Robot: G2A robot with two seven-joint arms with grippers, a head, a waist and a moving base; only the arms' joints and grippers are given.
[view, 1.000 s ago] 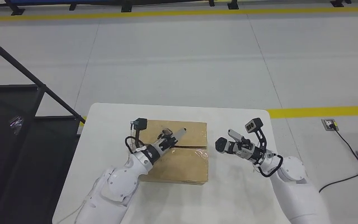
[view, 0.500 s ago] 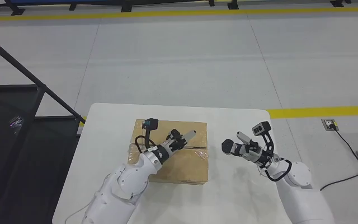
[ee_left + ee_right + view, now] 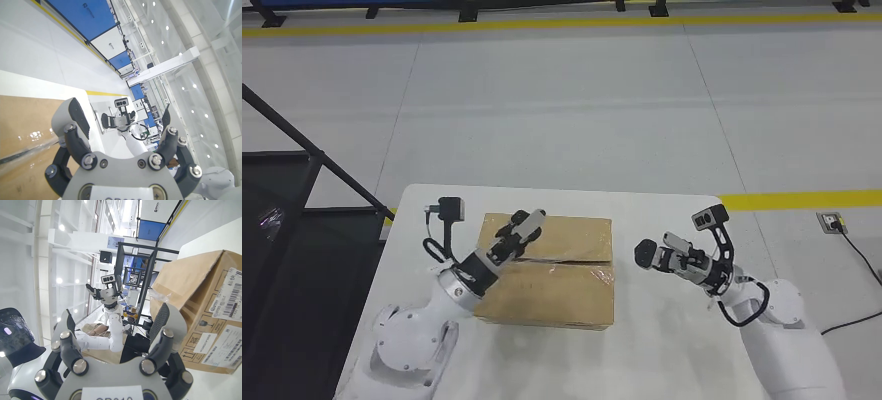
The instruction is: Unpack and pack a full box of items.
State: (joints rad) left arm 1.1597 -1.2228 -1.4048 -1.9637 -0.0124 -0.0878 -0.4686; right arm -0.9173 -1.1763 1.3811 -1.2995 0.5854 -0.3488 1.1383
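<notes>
You had the brown cardboard box point(image 3: 552, 285) lying on the white table point(image 3: 662, 340), flaps down, taped seam glinting. Contents were hidden. Your left gripper point(image 3: 520, 224) hung over the box's far edge, fingers spread, holding nothing. Your right gripper point(image 3: 652, 253) stood beside the box's right end, apart from it, likewise spread.

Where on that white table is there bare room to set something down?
Roomiest is the bare table between the cardboard box and the right edge, though the open right gripper hangs over it. A narrow strip runs along the far edge behind the box. Crowded: the box top, under the left gripper.
</notes>
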